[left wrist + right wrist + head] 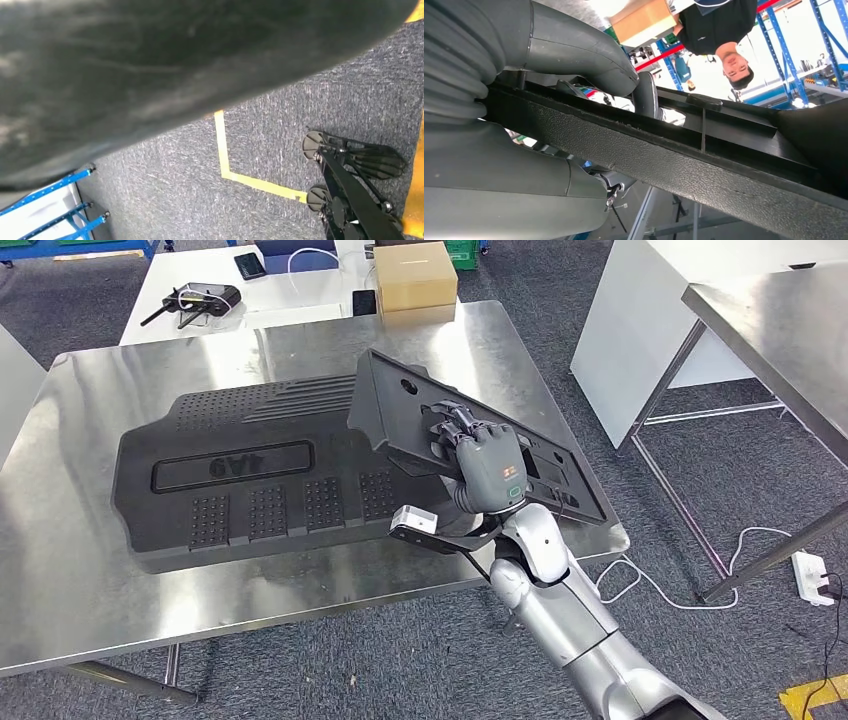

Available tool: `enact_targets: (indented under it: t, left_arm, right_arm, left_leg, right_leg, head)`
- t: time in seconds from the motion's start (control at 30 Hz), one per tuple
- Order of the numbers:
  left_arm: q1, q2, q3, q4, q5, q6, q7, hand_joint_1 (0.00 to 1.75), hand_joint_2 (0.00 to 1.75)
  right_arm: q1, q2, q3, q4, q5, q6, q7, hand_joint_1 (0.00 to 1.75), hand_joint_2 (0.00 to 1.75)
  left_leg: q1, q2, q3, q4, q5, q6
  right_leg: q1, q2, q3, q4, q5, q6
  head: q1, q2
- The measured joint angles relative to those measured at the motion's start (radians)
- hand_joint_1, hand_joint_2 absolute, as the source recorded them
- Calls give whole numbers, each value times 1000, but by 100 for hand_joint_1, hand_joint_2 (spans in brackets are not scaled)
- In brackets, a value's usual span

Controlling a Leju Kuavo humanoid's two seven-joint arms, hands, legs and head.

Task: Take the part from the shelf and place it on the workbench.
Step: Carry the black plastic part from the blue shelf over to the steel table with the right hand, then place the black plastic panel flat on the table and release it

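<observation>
My right hand (488, 462) grips a long black plastic panel (398, 408) and holds it tilted above the right part of the steel workbench (90, 580). The panel's far end overlaps a large black ribbed cover (240, 490) that lies flat on the bench. Its near end stops just short of the bench's right front corner. In the right wrist view the grey thumb (574, 47) lies on one face of the panel's textured edge (684, 160) and the other fingers (514, 185) press the opposite face.
Behind the bench a white table carries a cardboard box (413, 275), a router (200, 298) and a phone (250, 265). A second steel table (780, 320) stands to the right, a power strip (812, 578) on the floor. A person (719, 30) stands beyond.
</observation>
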Motion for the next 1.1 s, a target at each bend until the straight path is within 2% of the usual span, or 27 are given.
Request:
enact_targets:
  t: [1.1]
  left_arm:
    - [0, 0, 0, 0, 0, 0, 0, 0, 0]
  right_arm:
    - [0, 0, 0, 0, 0, 0, 0, 175, 175]
  left_leg:
    - [-5, 0, 1, 0, 0, 0]
  right_leg:
    - [-5, 0, 2, -2, 0, 0]
  head:
    - [1, 0]
